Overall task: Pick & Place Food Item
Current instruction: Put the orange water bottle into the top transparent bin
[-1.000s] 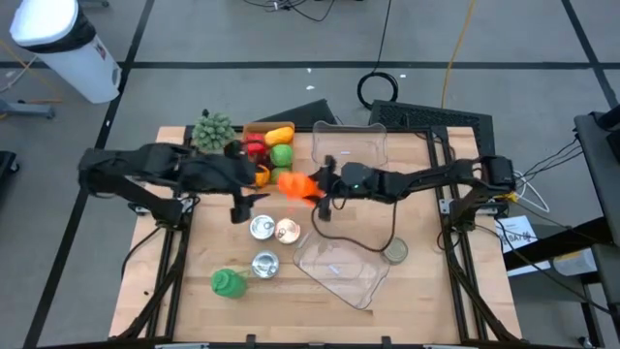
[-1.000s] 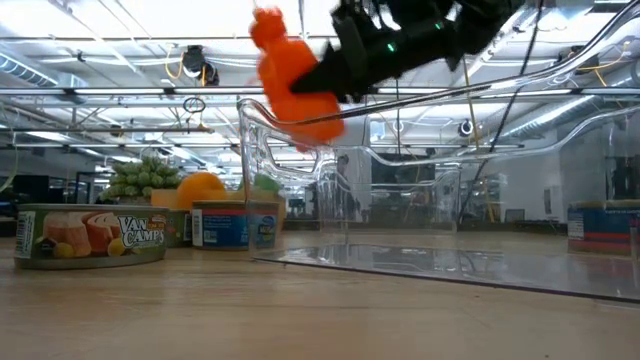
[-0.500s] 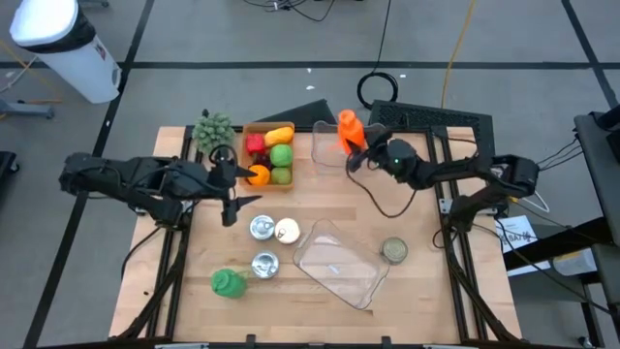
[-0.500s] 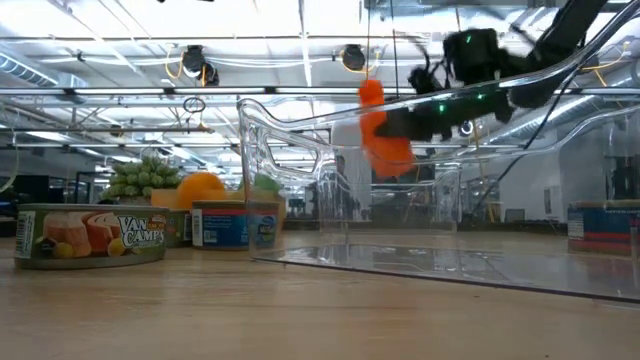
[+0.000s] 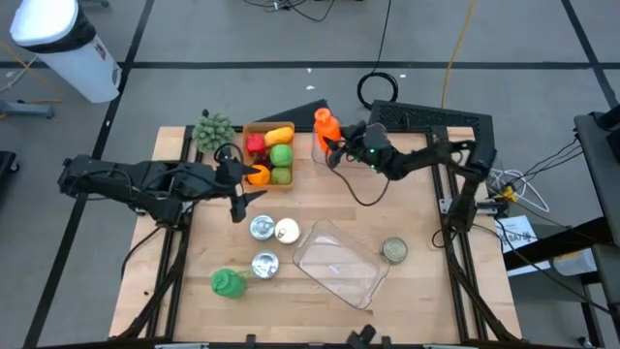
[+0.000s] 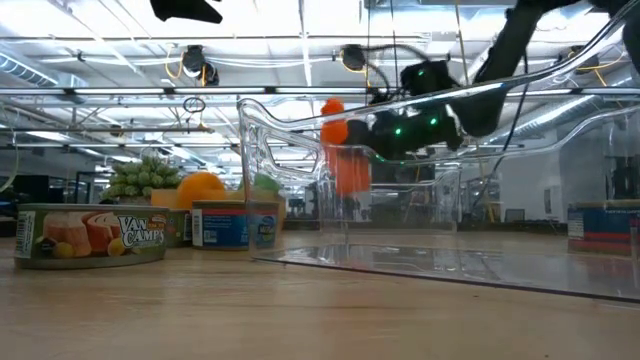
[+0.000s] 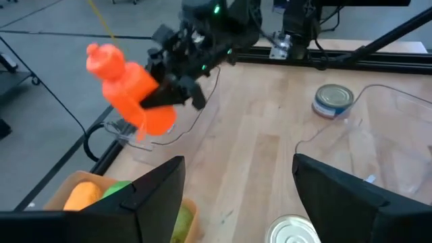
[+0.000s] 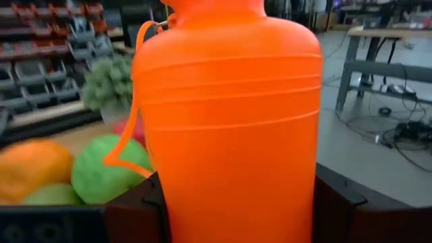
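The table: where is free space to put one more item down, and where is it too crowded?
Bare wood lies between the fruit tray and the lone can, and left of the green item. Crowded: the cans beside the clear tub.

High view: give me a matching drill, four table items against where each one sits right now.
Items
1. orange plastic bottle
2. green plastic bottle
3. large clear plastic tub
4. yellow pepper

Places
A. lying on the table near its front left
B. in the wooden crate of produce
C. held in the right tool, near the table's far edge
D. on the table right of the three cans

Pairs: 1-C, 2-A, 3-D, 4-B
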Motion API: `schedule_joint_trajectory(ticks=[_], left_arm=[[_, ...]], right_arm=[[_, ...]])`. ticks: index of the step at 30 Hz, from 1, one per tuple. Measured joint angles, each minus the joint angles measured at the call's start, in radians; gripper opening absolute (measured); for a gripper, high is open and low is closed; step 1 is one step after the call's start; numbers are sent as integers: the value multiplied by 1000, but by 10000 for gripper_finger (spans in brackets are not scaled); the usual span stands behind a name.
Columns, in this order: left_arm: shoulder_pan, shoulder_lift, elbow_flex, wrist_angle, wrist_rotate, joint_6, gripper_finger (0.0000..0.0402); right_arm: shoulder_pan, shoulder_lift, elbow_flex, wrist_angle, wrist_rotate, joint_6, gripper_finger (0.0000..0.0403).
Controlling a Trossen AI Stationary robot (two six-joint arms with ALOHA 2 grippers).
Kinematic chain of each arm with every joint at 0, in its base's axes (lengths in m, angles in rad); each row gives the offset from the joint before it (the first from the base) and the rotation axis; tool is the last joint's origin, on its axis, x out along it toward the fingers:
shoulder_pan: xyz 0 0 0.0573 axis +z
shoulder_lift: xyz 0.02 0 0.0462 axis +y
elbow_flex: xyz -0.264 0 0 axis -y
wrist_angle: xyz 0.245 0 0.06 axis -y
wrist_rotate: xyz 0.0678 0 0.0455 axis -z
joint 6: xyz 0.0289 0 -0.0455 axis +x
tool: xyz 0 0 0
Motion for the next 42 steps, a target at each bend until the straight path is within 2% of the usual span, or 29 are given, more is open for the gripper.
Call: schedule_joint_trajectory(ticks=[9, 14, 19, 22, 28, 32, 36, 42], left_arm=[[-1, 0, 0, 0, 1, -8, 282], [-1, 0, 0, 0, 1, -8, 274], [-1, 0, 0, -1, 1, -10, 283], [-1, 0, 0, -1, 1, -14, 290], [-1, 0, 0, -1, 1, -14, 298], [-1, 0, 0, -1, 1, -14, 295], [-1, 0, 0, -1, 0, -14, 288], [-1, 0, 0, -1, 0, -13, 278]], right_arm=[[0, 105, 53, 2, 2, -41, 206], [0, 109, 53, -1, 2, -53, 206], [-6, 109, 53, -19, 2, -65, 208], [-6, 108, 53, -32, -1, -83, 227], [-2, 108, 53, -35, 0, -79, 302], [-2, 108, 53, -60, 0, -76, 334], [-2, 108, 53, -64, 0, -80, 347], [3, 91, 53, -70, -10, -104, 342]])
